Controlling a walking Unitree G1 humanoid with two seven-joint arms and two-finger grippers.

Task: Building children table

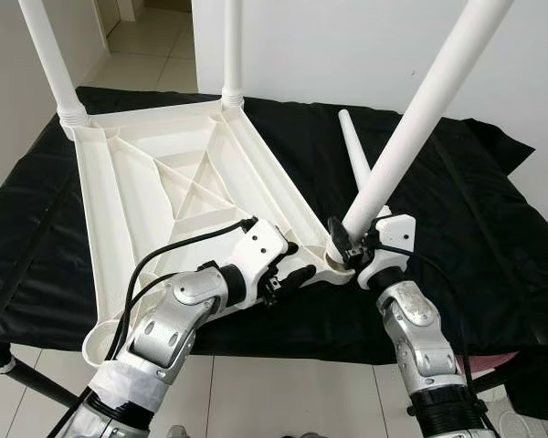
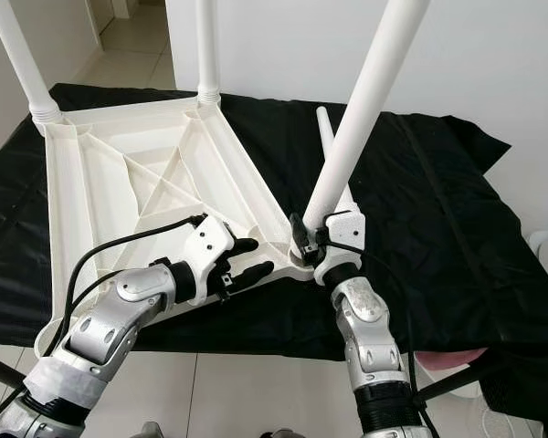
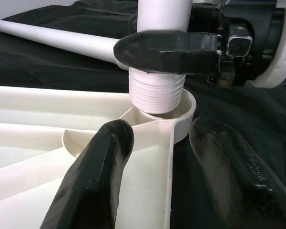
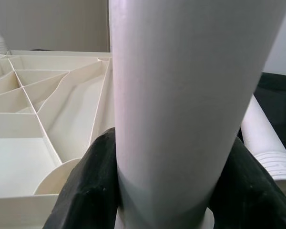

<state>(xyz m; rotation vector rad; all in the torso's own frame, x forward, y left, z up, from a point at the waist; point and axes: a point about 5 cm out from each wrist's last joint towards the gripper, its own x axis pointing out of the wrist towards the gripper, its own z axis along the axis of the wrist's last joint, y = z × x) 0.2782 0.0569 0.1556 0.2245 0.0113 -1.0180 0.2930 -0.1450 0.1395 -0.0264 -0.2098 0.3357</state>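
- The white plastic table top (image 1: 164, 182) lies upside down on a black cloth (image 1: 457, 237), in the left and middle of the picture. Its underside has thin ribs that cross.
- There are four round, smooth white legs. Two legs (image 1: 50, 59) stand up in the far corners, at the upper left.
- The tilted leg (image 1: 420, 109) has ridged screw rings at its end, sitting in the round corner socket (image 3: 181, 117).
- The right gripper (image 1: 352, 245) is closed tight around this leg.
- One loose leg (image 1: 354, 151) lies on the cloth behind.
- The left gripper (image 1: 297, 276) is spread apart, with one finger on each side of the table top's edge near that socket.
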